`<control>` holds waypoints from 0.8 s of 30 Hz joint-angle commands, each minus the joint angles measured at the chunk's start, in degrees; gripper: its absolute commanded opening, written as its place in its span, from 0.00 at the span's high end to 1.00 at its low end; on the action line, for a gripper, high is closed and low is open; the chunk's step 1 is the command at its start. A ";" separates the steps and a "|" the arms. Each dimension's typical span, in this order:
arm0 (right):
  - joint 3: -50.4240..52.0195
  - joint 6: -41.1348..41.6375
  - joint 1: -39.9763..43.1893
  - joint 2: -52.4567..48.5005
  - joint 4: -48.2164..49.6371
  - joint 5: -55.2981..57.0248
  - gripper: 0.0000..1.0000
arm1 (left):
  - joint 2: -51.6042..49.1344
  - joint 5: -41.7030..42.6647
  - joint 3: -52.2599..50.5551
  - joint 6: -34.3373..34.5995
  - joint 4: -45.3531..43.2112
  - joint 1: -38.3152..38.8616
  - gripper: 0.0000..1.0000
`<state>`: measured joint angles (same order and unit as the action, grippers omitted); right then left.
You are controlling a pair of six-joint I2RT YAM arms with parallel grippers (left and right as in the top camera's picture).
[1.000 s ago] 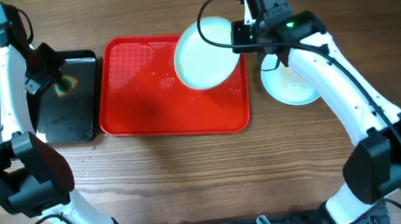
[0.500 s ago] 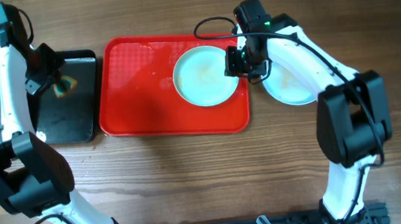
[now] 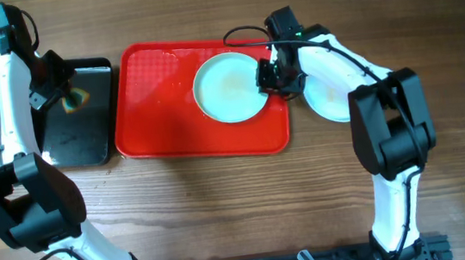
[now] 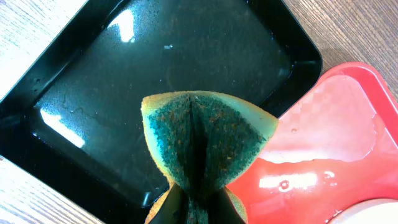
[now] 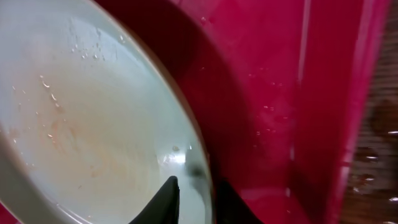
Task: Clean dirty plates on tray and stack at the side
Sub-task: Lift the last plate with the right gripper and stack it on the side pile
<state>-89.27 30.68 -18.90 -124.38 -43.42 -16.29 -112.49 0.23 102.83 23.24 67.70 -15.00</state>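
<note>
A pale plate [image 3: 226,87] with faint orange smears lies on the right half of the red tray [image 3: 157,112]. My right gripper [image 3: 268,76] is closing on this plate's right rim. In the right wrist view its fingers [image 5: 196,193] straddle the rim of the plate [image 5: 81,112] above the tray [image 5: 280,93]. Another pale plate [image 3: 340,100] sits on the table right of the tray, partly under my right arm. A third plate is not visible. My left gripper [image 3: 64,94] is shut on a green and yellow sponge [image 4: 205,143], its fingers [image 4: 196,208] held above the black tray.
A smaller black tray [image 3: 76,120] lies left of the red tray, wet and glossy in the left wrist view [image 4: 93,81]. The red tray's corner [image 4: 336,143] shows water drops. Bare wooden table lies in front of both trays.
My right gripper has moved the plate down and left, from raised and tilted over the tray's right edge to lying on the tray. The left arm has not moved.
</note>
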 commanded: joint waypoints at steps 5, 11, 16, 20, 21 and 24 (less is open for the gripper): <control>-0.35 0.83 -0.55 -1.62 0.61 -3.87 0.96 | 1.68 -0.96 0.57 -0.50 -0.13 -0.02 0.96; -0.37 -10.10 2.29 10.91 -2.69 -8.20 0.96 | 1.68 -1.01 0.57 -0.52 -0.13 -0.02 0.95; -0.37 -14.36 13.20 18.12 -11.89 -7.06 0.96 | 1.68 -1.03 0.57 -0.52 -0.17 -0.02 0.94; 2.93 -15.63 24.15 18.10 -14.56 0.42 0.96 | 1.68 -1.07 0.57 -0.52 -0.20 -0.02 0.95; 5.29 -15.54 26.58 18.10 -14.01 1.92 0.96 | 1.68 -1.44 0.57 -0.52 -0.20 -0.02 0.95; 12.39 -13.99 31.52 18.10 -11.91 7.08 0.96 | 1.68 -1.46 0.57 -0.52 -0.83 -0.02 0.95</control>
<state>-80.79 16.38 10.63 -106.50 -56.55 -13.98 -112.49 -0.21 102.83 23.22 67.40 -15.00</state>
